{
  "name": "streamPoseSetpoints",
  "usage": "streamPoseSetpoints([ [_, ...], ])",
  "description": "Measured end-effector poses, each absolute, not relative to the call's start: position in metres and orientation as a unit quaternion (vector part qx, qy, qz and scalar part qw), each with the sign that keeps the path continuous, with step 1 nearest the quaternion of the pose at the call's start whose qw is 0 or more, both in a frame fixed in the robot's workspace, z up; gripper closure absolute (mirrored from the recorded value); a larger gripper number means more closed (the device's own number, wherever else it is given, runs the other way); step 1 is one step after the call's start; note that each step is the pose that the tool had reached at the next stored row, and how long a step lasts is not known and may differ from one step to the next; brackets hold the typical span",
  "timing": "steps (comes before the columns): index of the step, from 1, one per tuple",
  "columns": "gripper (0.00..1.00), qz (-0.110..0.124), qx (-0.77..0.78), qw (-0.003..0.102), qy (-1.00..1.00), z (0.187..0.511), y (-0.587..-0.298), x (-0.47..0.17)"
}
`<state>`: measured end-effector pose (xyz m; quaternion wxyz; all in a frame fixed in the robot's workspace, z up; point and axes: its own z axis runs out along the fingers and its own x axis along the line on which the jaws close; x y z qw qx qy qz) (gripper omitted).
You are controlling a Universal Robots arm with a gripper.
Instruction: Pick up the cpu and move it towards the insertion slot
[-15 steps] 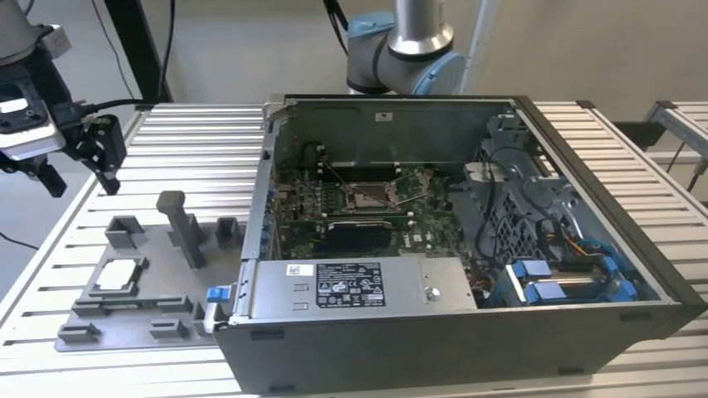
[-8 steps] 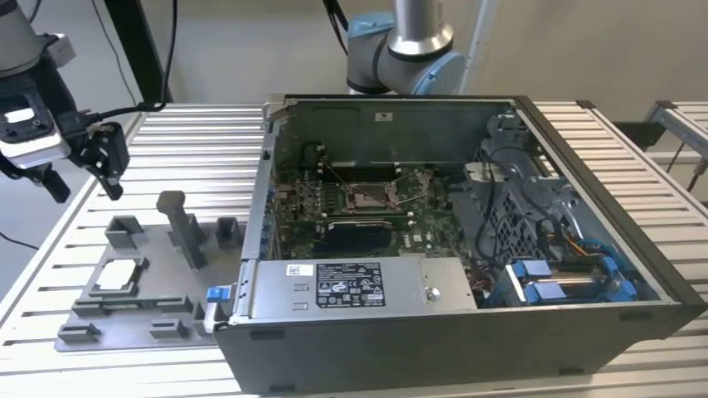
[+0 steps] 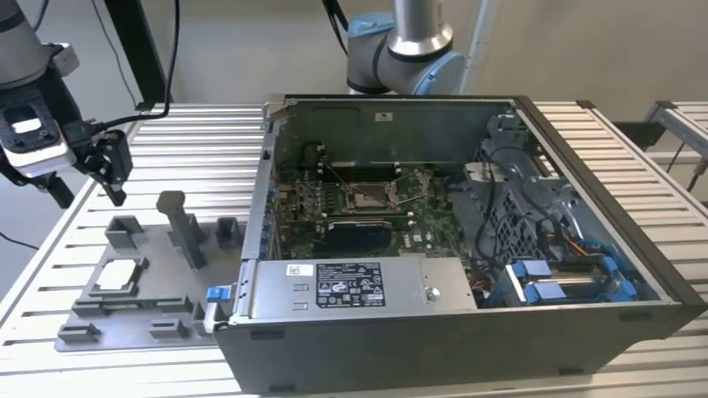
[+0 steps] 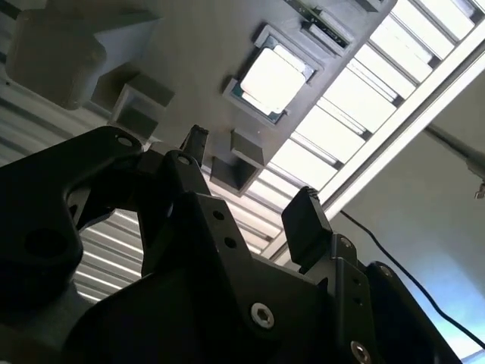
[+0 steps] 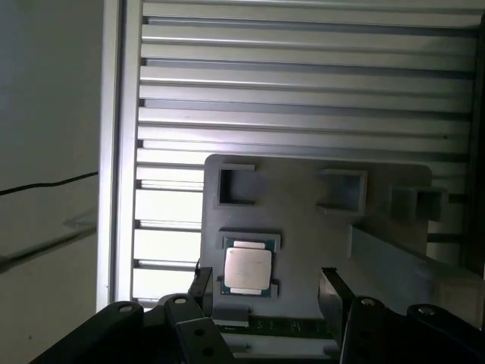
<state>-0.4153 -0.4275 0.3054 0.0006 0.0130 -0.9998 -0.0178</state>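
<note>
1. Overhead, your gripper [image 5: 265,292] hangs open-jawed and empty above the cpu [image 5: 248,268], seated in its grey fixture tray [image 5: 303,224].
2. Descend off-centre and you could clip the tray and tip the chip.

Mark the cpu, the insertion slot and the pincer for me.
cpu [image 5: 248,268], first wrist view, centre of its silvery top face.
insertion slot [image 3: 374,196], exterior view, brownish centre inside the metal frame.
pincer [image 5: 265,287], first wrist view, gap midway between its open fingertips.
</note>
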Motion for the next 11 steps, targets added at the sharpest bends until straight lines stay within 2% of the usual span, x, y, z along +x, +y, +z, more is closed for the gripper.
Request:
streamPoseSetpoints([
  [11,0.00,-0.018,0.013,0.001,-1.000,0.2973,-0.4275,-0.4153],
])
